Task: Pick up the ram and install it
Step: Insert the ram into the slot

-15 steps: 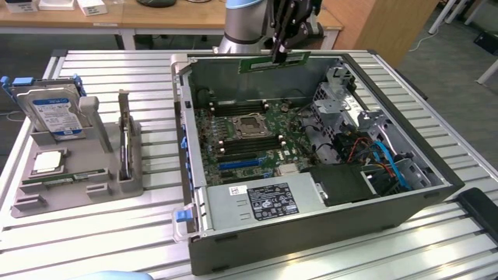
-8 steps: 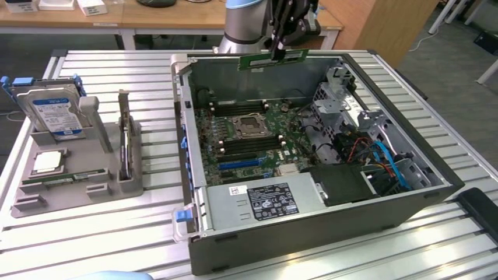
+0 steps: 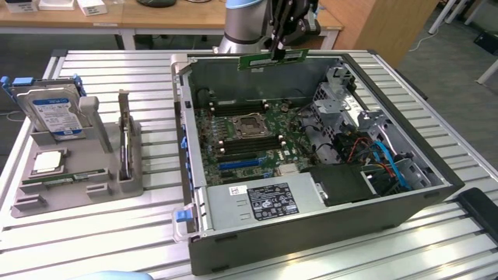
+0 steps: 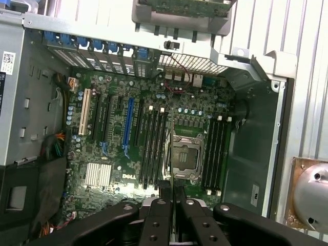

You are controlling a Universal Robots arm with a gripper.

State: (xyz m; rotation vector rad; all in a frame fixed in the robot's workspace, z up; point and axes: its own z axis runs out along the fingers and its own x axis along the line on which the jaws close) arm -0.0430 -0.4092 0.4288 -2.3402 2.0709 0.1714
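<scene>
A robot gripper pinches the ram by its top edge, holding it level over the far side of the open computer case. The case lies near the bench's middle, so the motherboard's empty memory slots face upward, which suits that hold.

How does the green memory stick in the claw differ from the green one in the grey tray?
The long green ram stick is clamped in the black claw; the green tray stick rests in its grey plastic tray, ungripped. The ram stick hangs in the air over the open computer case; the tray stick sits low, at the exterior view's left of the case. Both are long, narrow and green.
</scene>
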